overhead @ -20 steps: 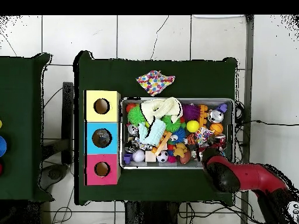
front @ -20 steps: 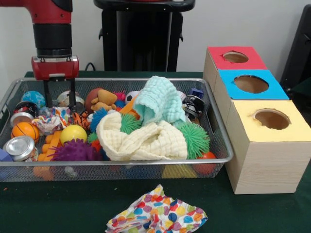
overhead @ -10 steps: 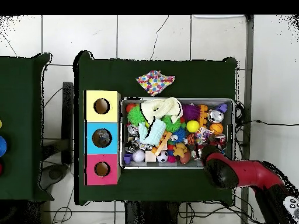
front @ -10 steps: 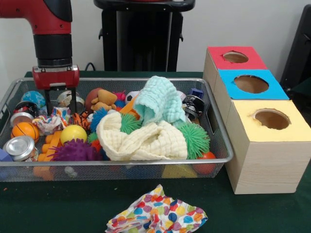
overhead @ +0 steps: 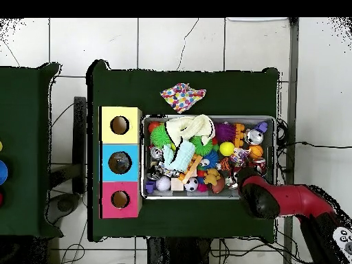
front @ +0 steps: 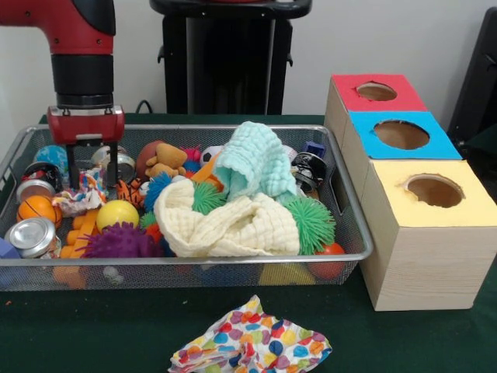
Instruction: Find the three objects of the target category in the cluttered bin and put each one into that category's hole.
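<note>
Front view: crumpled multicoloured cloth [front: 80,194] between open tool [front: 91,185] fingers.

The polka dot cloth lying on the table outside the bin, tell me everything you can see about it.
The polka dot cloth is a crumpled piece of soft-looking white fabric printed with dots in red, yellow, blue, orange and green. It lies bunched and folded on the dark green table cover, just in front of the wire mesh bin and apart from it. Nothing rests on it, and only the table touches it. The overhead view shows it too.

Downward-angled front view, straight-down overhead; shared wire bin [front: 342,225].
</note>
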Motion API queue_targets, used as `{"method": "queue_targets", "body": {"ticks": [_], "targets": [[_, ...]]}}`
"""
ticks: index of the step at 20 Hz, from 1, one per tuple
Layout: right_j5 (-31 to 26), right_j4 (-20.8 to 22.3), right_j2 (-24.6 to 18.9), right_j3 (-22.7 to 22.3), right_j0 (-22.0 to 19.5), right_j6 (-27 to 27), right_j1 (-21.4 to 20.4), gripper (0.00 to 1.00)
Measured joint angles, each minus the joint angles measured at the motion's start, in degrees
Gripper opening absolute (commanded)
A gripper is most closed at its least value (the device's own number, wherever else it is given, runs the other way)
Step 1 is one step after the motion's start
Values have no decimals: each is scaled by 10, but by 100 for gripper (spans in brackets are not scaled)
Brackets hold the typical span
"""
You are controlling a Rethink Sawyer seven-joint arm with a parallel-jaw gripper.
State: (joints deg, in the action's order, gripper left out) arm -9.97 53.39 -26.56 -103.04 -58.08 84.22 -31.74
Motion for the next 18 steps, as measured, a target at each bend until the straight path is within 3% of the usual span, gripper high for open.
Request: {"method": "queue_targets", "body": {"ticks": [10, 18], "targets": [[0, 0, 20, 3, 39, 0, -53, 100], [0, 0, 40, 5, 46, 0, -82, 100]]}}
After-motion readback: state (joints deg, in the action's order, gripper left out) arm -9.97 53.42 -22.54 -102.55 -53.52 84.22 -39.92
